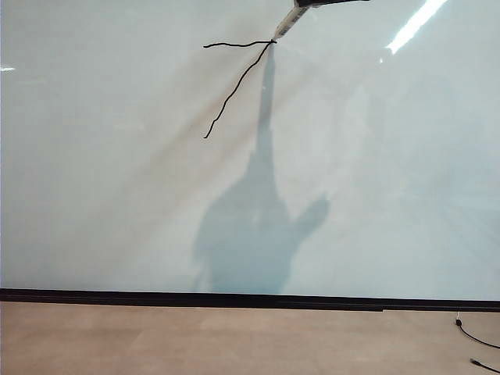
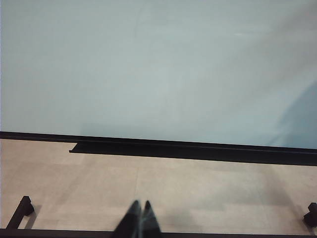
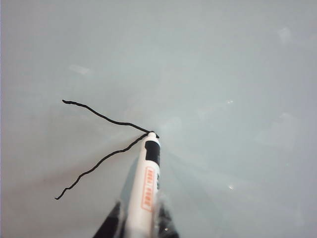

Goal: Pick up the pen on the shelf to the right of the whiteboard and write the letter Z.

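The whiteboard (image 1: 117, 195) fills most of the exterior view. Two thin black strokes of the letter Z (image 1: 234, 89) are on it: a wobbly level line and a slanted line running down-left from its right end. The white-barrelled pen (image 1: 286, 25) comes in from the top edge, its dark tip touching the corner where the strokes meet. My right gripper (image 1: 312, 3) is shut on the pen (image 3: 146, 193). The right wrist view shows my right gripper (image 3: 140, 208) clamping the barrel, with the strokes (image 3: 101, 161) beside the tip. My left gripper (image 2: 140, 204) is shut and empty, low over the tan floor.
A black strip (image 1: 234, 298) runs along the board's bottom edge, with a black ledge (image 2: 198, 150) in front of it. The arm's shadow (image 1: 250, 234) falls on the board. Black cables (image 1: 478, 341) lie on the floor at the lower right. Black frame parts (image 2: 21, 210) stand near the left gripper.
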`<state>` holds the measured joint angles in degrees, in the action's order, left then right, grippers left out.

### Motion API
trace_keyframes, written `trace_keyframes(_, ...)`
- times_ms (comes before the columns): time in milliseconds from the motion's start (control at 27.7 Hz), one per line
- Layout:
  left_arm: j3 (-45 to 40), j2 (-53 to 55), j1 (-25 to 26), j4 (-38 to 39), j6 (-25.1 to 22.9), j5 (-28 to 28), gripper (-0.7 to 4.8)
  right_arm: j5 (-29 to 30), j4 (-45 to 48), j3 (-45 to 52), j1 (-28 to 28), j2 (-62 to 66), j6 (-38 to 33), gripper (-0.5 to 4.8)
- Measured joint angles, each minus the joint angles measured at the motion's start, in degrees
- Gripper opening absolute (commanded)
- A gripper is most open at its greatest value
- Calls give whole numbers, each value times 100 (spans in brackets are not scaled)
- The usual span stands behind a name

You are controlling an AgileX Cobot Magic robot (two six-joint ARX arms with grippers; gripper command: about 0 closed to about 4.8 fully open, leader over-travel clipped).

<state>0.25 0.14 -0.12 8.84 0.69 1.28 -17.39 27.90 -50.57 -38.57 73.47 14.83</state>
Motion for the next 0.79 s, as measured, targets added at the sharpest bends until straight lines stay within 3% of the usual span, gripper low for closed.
trace_keyframes(144,0,0,0,0,0,0,-4,94,-66,0,-26,0,4,-9)
trace_keyframes(325,0,0,0,0,2,0,-4,247,-17,380,-833,96,2,-9)
trace_keyframes(505,0,2,0,0,2,0,-5,391,570,428,-850,955,-378,-9)
trace_keyframes(614,0,2,0,0,2,0,-4,553,1421,428,-817,1611,-656,-9)
trace_keyframes(794,0,2,0,0,2,0,-5,667,1690,431,-577,2081,-994,-9)
